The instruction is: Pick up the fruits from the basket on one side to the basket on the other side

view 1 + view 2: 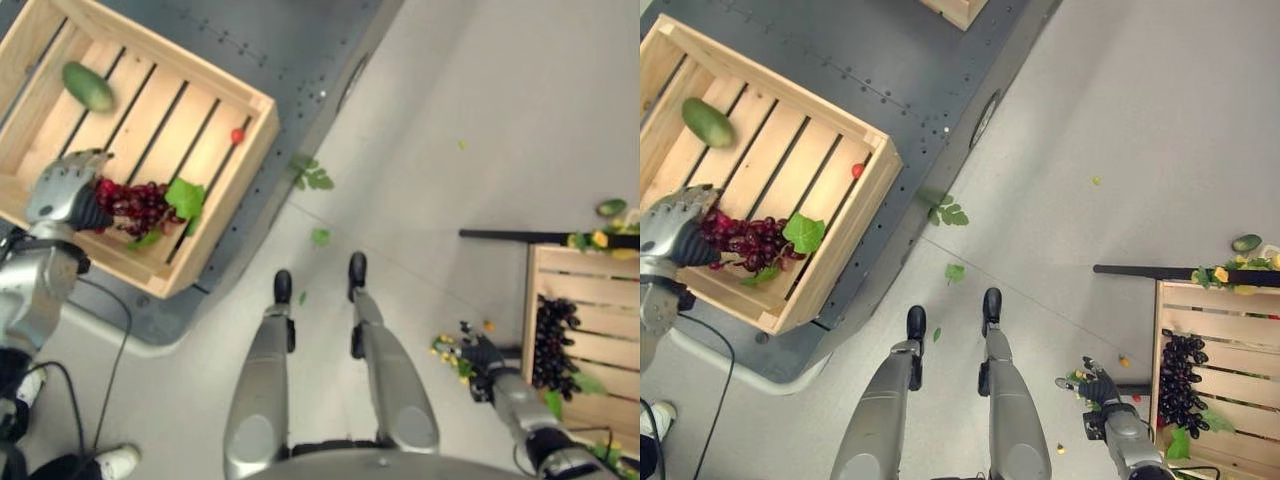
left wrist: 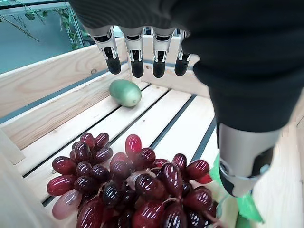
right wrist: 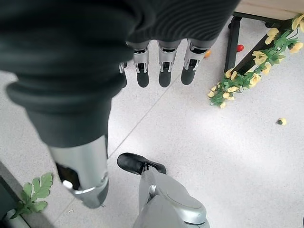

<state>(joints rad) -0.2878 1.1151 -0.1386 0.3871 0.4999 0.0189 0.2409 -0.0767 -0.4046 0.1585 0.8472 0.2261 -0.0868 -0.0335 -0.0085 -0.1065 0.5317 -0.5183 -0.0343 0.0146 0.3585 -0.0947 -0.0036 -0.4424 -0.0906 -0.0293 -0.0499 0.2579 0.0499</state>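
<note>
Red grapes (image 2: 130, 190) lay in the left wooden crate (image 1: 215, 85) beneath the robot's left hand (image 1: 68, 186), its fingers (image 2: 137, 61) extended and holding nothing.

A green mango (image 1: 88, 86) rested well apart on the slats, and dark grapes (image 1: 552, 343) sat in the right crate (image 1: 598, 265); the right hand (image 1: 483, 358) hung relaxed and empty over the floor near scattered yellow flowers (image 3: 237, 80). The loose bunch looked likely to shed berries or slip if pinched by only a few grapes.

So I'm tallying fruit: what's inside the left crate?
Inside the left crate: red grapes with a leaf, a green mango, one small red fruit. The left hand covers the bunch's near end.
</note>
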